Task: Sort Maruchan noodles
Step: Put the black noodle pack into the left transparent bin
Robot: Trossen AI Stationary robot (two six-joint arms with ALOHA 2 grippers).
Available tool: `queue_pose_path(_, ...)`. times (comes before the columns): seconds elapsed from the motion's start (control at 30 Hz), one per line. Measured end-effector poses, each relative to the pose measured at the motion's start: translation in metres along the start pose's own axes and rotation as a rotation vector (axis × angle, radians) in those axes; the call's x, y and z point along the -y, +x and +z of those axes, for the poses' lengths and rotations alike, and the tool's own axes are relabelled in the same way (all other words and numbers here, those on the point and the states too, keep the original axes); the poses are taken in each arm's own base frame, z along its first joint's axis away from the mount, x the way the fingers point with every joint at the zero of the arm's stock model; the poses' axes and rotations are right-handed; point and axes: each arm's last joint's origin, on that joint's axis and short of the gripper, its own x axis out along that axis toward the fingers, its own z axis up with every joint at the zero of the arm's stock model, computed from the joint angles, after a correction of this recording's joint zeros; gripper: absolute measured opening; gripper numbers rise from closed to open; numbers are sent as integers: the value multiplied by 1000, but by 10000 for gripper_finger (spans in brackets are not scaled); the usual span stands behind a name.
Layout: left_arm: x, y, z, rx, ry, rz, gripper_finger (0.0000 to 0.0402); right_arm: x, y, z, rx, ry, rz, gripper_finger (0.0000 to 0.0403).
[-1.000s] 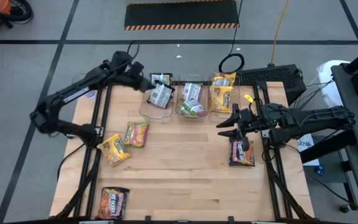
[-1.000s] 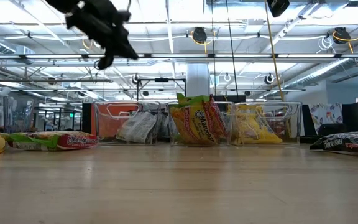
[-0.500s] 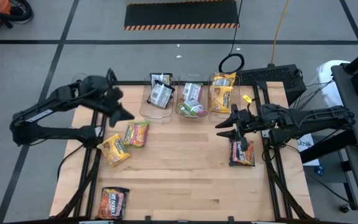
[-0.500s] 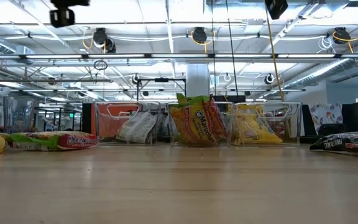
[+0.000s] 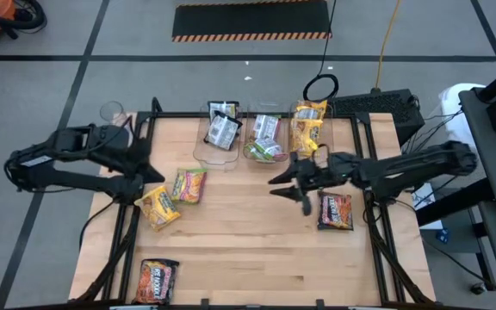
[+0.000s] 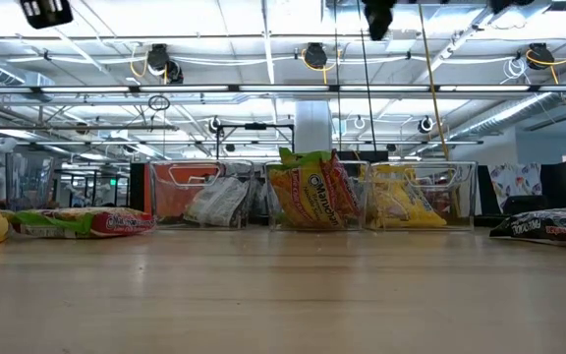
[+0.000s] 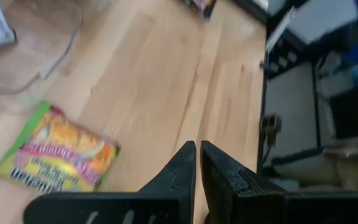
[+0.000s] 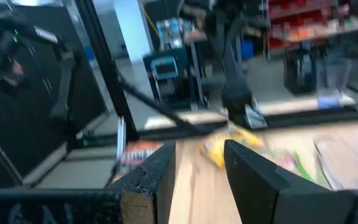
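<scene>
Both of my arms have shifted in the last second: my left gripper, which was over the far bins, is now hanging back near the table's left edge, and my right gripper has swung inward from beside the dark packet toward the middle of the table.

I am keeping the left fingers pressed nearly together, with only a thin slit between them and nothing in it. I am holding the right fingers apart with an empty gap between them.

The noodles are lying where the high view shows them. A green-edged packet is resting flat just beside my left gripper, and a yellow packet is sitting close to it on the nearer side. A dark packet is lying alone at the near left corner. Another dark packet is lying just to the right of my right gripper, apart from it.

Along the far edge three clear bins are standing in a row. The left bin is holding a dark packet, the middle bin is holding green-edged packets, and the right bin is holding yellow packets.
</scene>
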Motion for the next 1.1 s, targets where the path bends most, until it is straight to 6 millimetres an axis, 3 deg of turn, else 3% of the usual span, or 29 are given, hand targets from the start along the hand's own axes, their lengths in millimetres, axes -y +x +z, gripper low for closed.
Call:
queue_pose_path(0.27, -7, -17, -30, -155, 10, 35, 28, 22, 76, -20, -44, 20, -71, 130)
queue_pose_path(0.53, -12, -38, -49, -105, 22, 4, 28, 44, 140, -31, -201, 93, -141, 130)
queue_pose_path(0.8, -16, -50, -59, -34, 30, 8, 28, 69, 177, -43, -153, 409, -89, 130)
queue_pose_path(1.1, -16, -50, -59, -30, 44, 13, 28, 87, 195, -83, -144, 657, -64, 130)
